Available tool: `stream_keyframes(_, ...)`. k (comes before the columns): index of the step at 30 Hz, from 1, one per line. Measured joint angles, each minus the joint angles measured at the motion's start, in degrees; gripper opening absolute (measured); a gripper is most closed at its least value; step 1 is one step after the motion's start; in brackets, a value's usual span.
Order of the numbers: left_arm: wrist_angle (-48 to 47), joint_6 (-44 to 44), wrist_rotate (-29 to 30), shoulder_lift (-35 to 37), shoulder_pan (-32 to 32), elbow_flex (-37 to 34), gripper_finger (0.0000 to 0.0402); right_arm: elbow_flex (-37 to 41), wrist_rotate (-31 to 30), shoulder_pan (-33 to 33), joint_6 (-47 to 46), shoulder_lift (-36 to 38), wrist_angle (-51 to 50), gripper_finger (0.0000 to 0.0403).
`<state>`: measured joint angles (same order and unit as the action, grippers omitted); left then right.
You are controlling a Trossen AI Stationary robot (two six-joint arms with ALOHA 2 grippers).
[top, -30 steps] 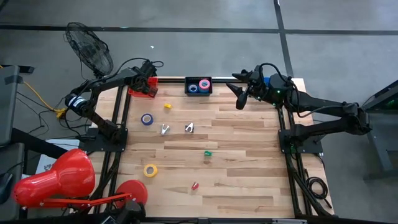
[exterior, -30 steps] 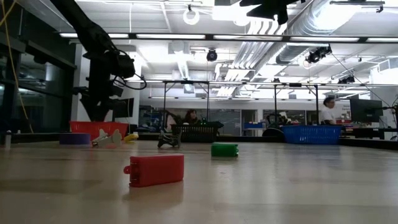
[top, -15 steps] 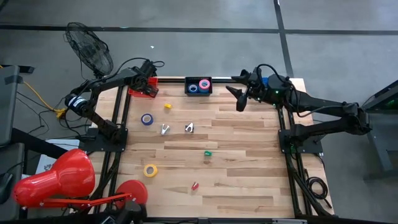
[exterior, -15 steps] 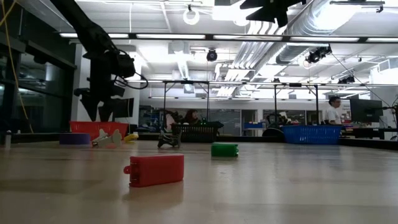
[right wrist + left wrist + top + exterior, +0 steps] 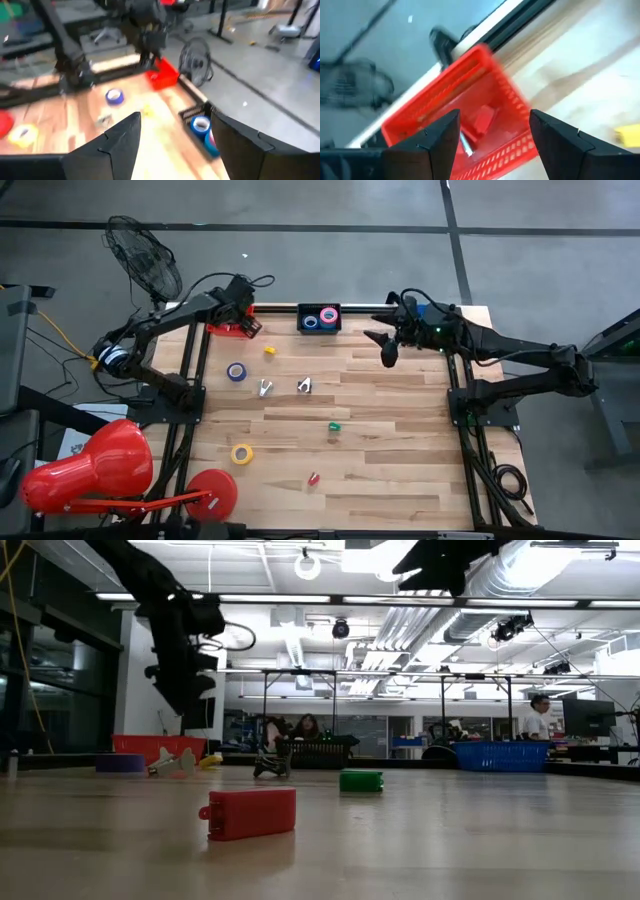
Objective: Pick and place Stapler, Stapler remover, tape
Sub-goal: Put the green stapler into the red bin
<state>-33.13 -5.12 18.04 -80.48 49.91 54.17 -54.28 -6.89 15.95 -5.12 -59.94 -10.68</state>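
Pale wood worktop [image 5: 380, 430] on grey floor, workshop room behind with people at benches. Blue tape [image 5: 236, 372] and yellow tape [image 5: 241, 453] left of centre; more rolls in dark bin [image 5: 320, 319] at top centre. Left wrist view alone showing red basket [image 5: 470, 120] contents. Left gripper [image 5: 243, 292] spread, empty, above basket; right gripper [image 5: 385, 346] spread, empty, upper right.

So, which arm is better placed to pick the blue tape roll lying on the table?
Left. Its gripper hangs open over the red bin, close to the blue tape roll; the right gripper is farther away.
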Motion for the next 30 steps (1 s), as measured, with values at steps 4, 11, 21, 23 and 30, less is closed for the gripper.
stream_keyframes(4, 0.58, -2.49, 0.01, 1.43, -3.48, 0.0, 0.0234, 0.0, 0.43, -1.45, -0.06, 0.0, -6.52, 0.0232)
stream_keyframes(11, 0.57, -6.34, -2.27, 1.89, -7.65, 0.0, 0.0234, 3.52, -0.26, -5.67, -6.46, -0.05, -12.09, 0.0232)
stream_keyframes(21, 0.54, -9.44, -7.28, 1.89, -9.97, 0.0, 0.0234, 23.85, 0.01, -15.33, -19.1, -0.11, 12.19, 0.0232)
stream_keyframes(23, 0.54, -10.03, -9.09, 1.89, -9.96, 0.0, 0.0234, 27.85, -2.01, -17.49, -19.71, -0.15, 18.41, 0.0232)
stream_keyframes(30, 0.62, -12.99, -13.55, 1.89, -9.9, 0.0, 0.0234, 35.73, -8.74, -24.25, -15.22, -0.13, 25.59, 0.0232)
